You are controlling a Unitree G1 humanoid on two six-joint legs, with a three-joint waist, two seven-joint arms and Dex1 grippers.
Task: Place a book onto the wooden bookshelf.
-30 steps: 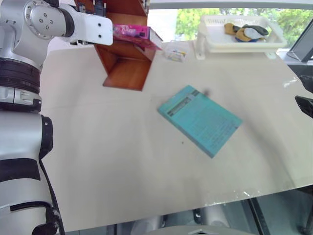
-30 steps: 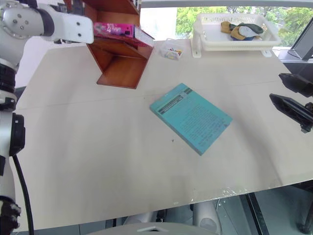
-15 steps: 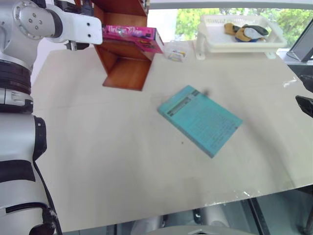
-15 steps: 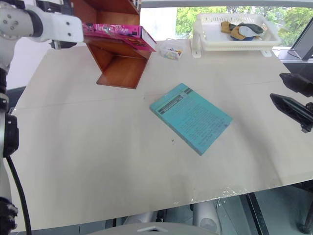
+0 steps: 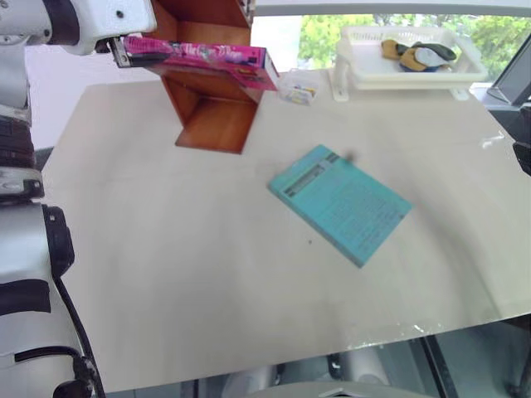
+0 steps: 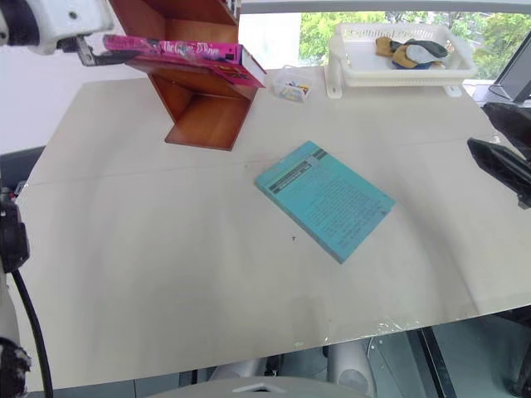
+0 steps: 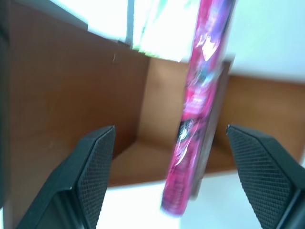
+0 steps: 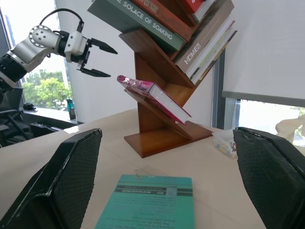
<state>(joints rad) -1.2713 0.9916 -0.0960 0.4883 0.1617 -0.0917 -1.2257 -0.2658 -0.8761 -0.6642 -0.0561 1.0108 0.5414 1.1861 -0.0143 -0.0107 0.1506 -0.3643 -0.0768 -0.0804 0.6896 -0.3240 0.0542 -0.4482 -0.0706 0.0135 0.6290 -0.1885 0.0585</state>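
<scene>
Book: the book (image 8: 155, 93) lies on a slanted board of the wooden bookshelf (image 8: 159, 129), one end overhanging toward me.
Left hand: my left gripper (image 8: 97, 59) is spread wide and empty, just off that end.
Right hand: my right gripper (image 8: 167, 191) hangs open, idle, well to the right of the teal book (image 5: 338, 203).
Reason: I judge the slant keeps the book seated.

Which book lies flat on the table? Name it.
The teal book lies flat on the table. The pink book rests on a slanted board of the wooden bookshelf, its end overhanging.
</scene>
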